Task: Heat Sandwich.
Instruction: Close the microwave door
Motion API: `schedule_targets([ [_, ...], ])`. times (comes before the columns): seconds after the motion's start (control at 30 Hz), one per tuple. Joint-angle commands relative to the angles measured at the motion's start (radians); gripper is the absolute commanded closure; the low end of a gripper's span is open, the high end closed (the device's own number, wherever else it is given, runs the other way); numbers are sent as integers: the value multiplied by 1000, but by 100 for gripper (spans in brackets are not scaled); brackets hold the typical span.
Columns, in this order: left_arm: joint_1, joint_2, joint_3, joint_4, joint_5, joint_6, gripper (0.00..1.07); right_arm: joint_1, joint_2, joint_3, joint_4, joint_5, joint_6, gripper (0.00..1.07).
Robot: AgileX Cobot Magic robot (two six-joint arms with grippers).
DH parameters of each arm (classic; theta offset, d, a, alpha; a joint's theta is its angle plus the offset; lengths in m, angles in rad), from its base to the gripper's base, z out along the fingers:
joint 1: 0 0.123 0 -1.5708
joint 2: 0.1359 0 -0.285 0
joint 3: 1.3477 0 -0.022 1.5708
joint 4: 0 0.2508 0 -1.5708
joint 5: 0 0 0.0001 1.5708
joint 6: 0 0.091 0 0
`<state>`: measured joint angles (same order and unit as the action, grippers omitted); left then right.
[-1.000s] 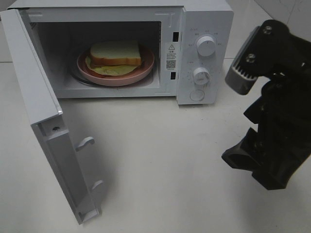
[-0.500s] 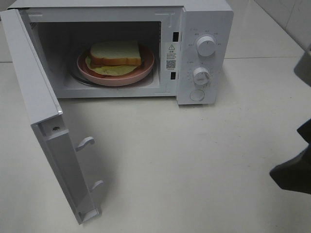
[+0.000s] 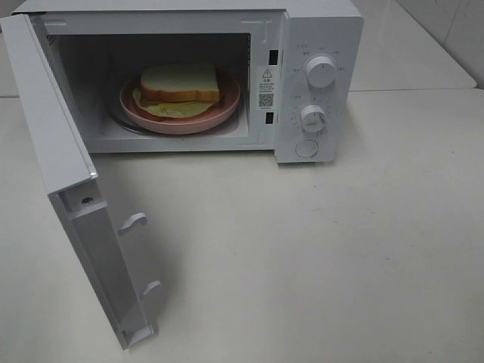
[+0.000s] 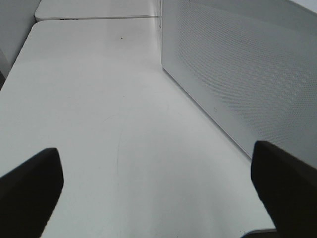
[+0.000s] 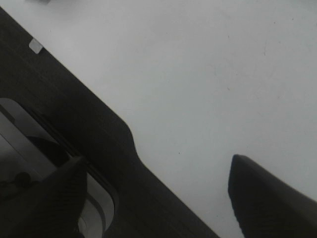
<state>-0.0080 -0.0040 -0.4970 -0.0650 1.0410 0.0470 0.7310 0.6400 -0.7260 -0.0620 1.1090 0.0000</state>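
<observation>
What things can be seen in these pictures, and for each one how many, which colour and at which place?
microwave: one, white, at the back of the table
door: one, white, swung open on the microwave's left side
sandwich: one, white bread with brown crust, on the plate
plate: one, pink, inside the microwave
knobs: two, white, one above the other on the right panel
button: one, white, below the knobs
table: one, white
left gripper: one, black, open, empty, over the table
right gripper: one, black, open, empty, over the table
</observation>
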Motion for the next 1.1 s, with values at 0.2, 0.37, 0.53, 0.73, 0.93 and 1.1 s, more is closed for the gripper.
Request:
schedule_targets([
  [0.2, -3, -26, 2, 0, -4, -1, 9, -108, -114, 5, -13, 15, 26, 31],
  [0.37, -3, -26, 2, 0, -4, -1, 9, -223, -158, 5, -15, 24, 26, 31],
  [0.53, -3, -26, 2, 0, -4, -1, 9, -332, -206, 5, -15, 54, 26, 31],
  [0.73, -3, -26, 2, 0, -4, -1, 9, -446, -268, 5, -15, 67, 26, 31],
  [0.93, -3, -26, 2, 0, -4, -1, 9, -527, -348, 5, -15, 66, 37, 31],
  [1.1, -3, -26, 2, 0, -4, -1, 9, -578, -408, 37, -16, 64, 38, 31],
])
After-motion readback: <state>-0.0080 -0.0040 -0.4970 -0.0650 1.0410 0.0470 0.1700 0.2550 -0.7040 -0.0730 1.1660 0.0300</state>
